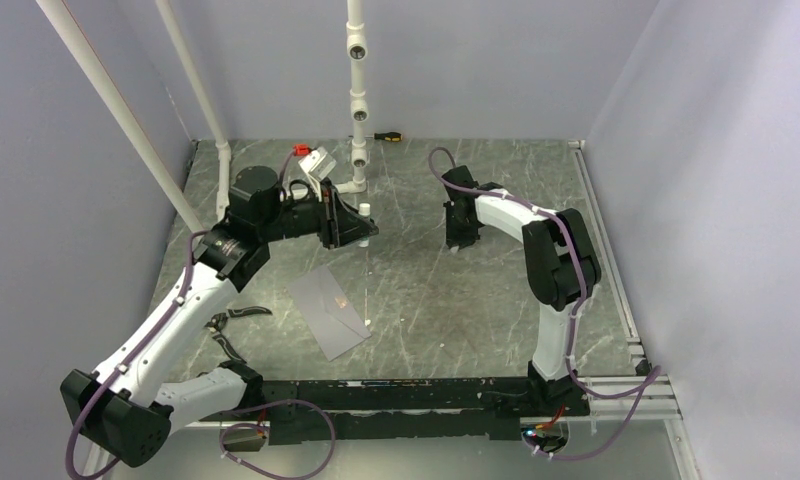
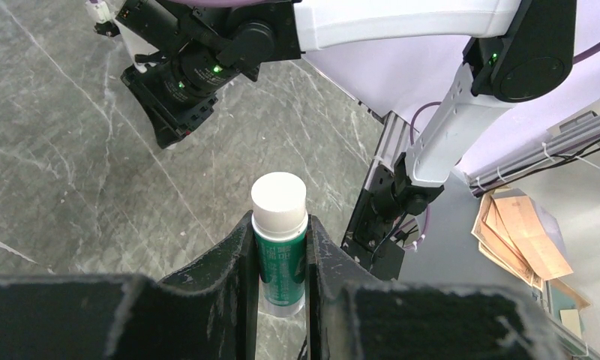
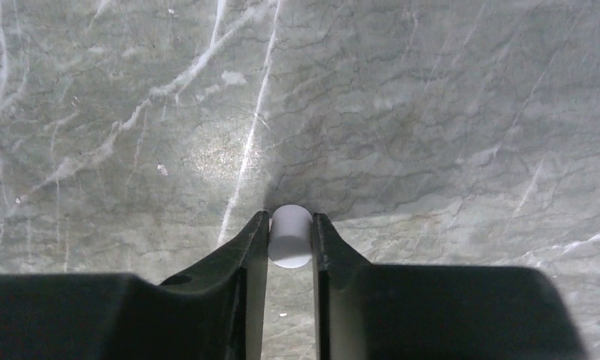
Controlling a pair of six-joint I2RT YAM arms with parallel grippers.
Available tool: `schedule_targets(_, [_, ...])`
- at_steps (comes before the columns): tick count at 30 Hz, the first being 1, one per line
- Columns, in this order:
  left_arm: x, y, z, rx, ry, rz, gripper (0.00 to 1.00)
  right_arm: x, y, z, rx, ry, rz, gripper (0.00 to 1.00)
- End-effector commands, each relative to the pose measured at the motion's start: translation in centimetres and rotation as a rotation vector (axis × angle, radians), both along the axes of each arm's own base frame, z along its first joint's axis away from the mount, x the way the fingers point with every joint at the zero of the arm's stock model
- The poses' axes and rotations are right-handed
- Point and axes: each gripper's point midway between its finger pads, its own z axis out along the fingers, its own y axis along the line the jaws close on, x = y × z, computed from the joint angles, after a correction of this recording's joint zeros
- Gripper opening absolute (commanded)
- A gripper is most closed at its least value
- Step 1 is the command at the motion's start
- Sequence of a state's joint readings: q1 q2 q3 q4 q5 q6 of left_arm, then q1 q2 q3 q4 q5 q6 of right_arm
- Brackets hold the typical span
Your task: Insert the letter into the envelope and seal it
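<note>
The light grey envelope (image 1: 326, 311) lies flat on the marble table in front of the left arm, its flap side up. The letter is out of view. My left gripper (image 1: 362, 228) (image 2: 280, 222) hovers above the table behind the envelope, shut on a green glue stick (image 2: 280, 259) whose white end (image 2: 279, 196) pokes past the fingertips. My right gripper (image 1: 460, 238) (image 3: 290, 217) is down at the table's middle right, its jaws pressed on both sides of a small white cap (image 3: 290, 237).
White pipe posts (image 1: 356, 100) rise at the back, with a screwdriver (image 1: 388, 136) and a small red object (image 1: 316, 161) near them. Black pliers (image 1: 233, 322) lie left of the envelope. A metal rail (image 1: 608, 262) borders the right edge.
</note>
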State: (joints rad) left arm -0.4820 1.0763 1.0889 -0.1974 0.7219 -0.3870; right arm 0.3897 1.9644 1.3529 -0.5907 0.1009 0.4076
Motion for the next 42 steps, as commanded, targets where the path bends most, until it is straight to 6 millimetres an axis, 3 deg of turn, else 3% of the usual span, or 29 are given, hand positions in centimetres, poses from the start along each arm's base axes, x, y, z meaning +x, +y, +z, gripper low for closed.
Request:
schedule_targets(1, [-0.4,-0.1,1.1,-0.029,-0.042,-0.021,0.02,1.6,0.1,1.6,0.003,-0.058,-0.004,0.15])
schedule_targets(5, [-0.3,-0.1,0.8,-0.022,-0.044,-0.018,0.03,1.1,0.5,3.3,0.034,-0.057,0.005,0.05])
schedule_targets(8, [-0.1,0.0,0.4,-0.003,-0.052,-0.016,0.03,0.4,2.0,6.4,0.131,-0.061,0.043,0.02])
schedule_targets(10, [0.0,0.0,0.1,0.013,-0.058,-0.023,0.03,-0.5,3.9,9.6,0.248,-0.067,0.097,0.01])
schedule_targets(14, [-0.2,-0.1,-0.1,0.039,-0.094,-0.058,0.02,-3.8,8.8,18.9,0.593,-0.118,0.302,0.00])
schedule_targets(16, [-0.3,0.0,0.2,0.043,-0.126,-0.064,0.02,-5.6,10.5,22.7,0.737,-0.128,0.381,0.00])
schedule_targets(22, [0.1,0.2,0.6,0.053,-0.171,-0.050,0.02,-10.0,13.6,32.2,1.065,-0.200,0.557,0.00])
schedule_targets(25, [0.1,0.1,0.4,0.051,-0.164,-0.059,0.02,-11.9,14.6,36.1,1.206,-0.224,0.606,0.00])
schedule_targets(30, [-0.1,-0.1,1.1,0.034,-0.181,-0.070,0.02,-12.9,15.6,38.1,1.228,-0.227,0.628,0.00])
schedule_targets(42, [0.1,-0.2,1.0,0.064,-0.194,-0.096,0.02,-13.7,17.8,37.4,1.172,-0.184,0.678,0.00])
